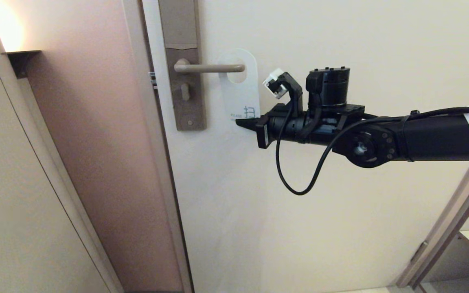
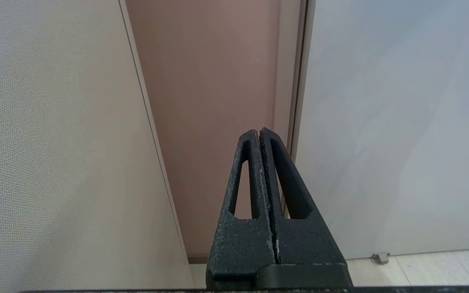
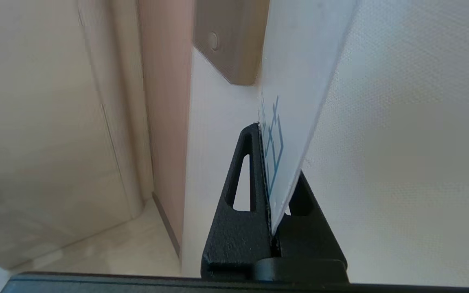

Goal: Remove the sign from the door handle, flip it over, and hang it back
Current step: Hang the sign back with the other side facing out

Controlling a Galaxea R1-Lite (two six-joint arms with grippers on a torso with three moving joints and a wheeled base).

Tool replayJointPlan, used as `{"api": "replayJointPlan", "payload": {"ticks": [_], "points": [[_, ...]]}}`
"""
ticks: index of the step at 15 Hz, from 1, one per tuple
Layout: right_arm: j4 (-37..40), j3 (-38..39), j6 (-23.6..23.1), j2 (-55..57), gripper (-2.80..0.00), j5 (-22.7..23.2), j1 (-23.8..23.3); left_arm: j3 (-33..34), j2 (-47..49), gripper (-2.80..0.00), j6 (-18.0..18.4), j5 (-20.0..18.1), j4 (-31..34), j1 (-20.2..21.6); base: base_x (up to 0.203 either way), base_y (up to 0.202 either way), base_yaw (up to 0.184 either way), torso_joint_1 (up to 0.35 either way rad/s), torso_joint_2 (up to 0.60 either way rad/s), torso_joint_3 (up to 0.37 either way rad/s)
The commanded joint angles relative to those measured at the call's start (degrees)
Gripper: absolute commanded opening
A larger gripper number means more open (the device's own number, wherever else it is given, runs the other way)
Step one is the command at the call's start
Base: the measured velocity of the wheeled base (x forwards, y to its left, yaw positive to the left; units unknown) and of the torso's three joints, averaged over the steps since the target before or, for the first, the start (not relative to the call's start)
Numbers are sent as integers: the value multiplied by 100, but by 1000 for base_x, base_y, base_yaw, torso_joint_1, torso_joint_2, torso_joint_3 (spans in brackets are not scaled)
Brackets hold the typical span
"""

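The sign [image 1: 240, 87] is hung on the door handle [image 1: 210, 68], its lower edge clamped by the right gripper [image 1: 246, 123]. If pulled askew, the hole may snag. The left gripper [image 2: 260, 134] is pressed together, empty.

The sign [image 1: 240, 95], white side outward, carries teal print low on its face, below the door handle [image 1: 210, 68]: a large Chinese character, partly covered, reading like 扫, and beside it a small line starting "PLEASE". The rest is too small to read.
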Motion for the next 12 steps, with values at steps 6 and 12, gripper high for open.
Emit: {"api": "replayJointPlan", "payload": {"ticks": [6, 12], "points": [[-176, -7, 295, 47, -280, 42, 214, 1, 4, -280, -1, 0, 1, 1, 0, 0, 0, 0, 0, 0], [-461, -15, 886, 126, -280, 43, 245, 1, 4, -280, -1, 0, 1, 1, 0, 0, 0, 0, 0, 0]]}}
